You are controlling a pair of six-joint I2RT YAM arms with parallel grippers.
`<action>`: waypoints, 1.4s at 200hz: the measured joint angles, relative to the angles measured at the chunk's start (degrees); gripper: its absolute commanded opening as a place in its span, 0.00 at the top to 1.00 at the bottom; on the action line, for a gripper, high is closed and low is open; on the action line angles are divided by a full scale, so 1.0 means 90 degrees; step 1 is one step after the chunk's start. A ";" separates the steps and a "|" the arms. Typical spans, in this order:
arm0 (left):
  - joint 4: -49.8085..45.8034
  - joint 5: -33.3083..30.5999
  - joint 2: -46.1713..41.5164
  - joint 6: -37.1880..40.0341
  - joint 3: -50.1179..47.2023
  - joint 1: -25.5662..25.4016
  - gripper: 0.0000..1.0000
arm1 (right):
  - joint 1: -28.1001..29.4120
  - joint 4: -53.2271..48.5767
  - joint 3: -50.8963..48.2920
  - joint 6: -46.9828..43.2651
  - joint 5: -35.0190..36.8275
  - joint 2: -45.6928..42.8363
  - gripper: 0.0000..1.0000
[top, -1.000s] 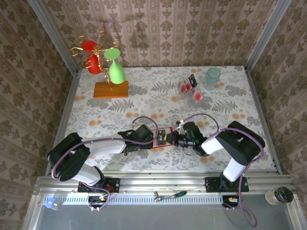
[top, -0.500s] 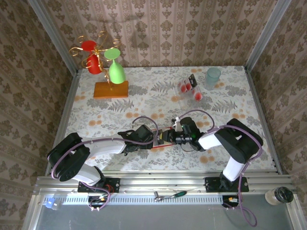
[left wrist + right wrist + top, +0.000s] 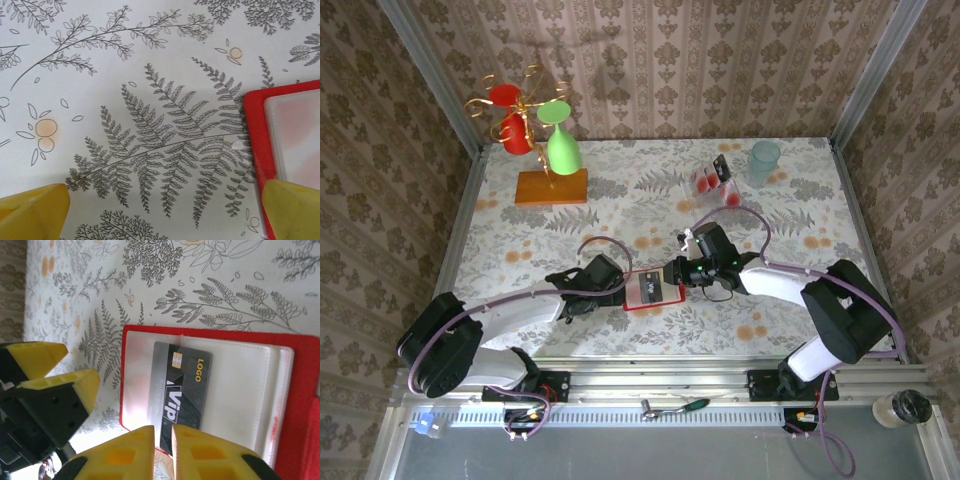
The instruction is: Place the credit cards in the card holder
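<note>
Change over the last second: both end effectors had crowded over the holder (image 3: pixel 655 295), hiding it. Now both have drawn off, and it lies open and face up on the counter (image 3: pixel 800 250).

Black card (image 3: pixel 182 390) sits on the holder's pale pocket, one end seemingly under the clear flap; depth unclear.

Right end effector (image 3: pixel 163 434) hovers at the holder's near edge, fingers almost together, nothing between them. Left end effector (image 3: pixel 162 200) is spread wide and empty, one finger over the holder's red border.

Reading: one card delivered, or nearly.

Remaining cards (image 3: pixel 712 180) stand in a clear rack (image 3: pixel 705 210) well beyond the holder's far side, with a cup (image 3: pixel 765 160) farther off again. Path from holder to rack looks open. The left finger crowding the holder's border is the only nuisance.
</note>
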 measured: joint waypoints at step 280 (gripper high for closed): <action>-0.0408 -0.0107 0.1013 0.0486 0.0571 0.0160 0.00 | 0.0959 -0.1598 0.1576 -0.0602 0.1401 0.1486 1.00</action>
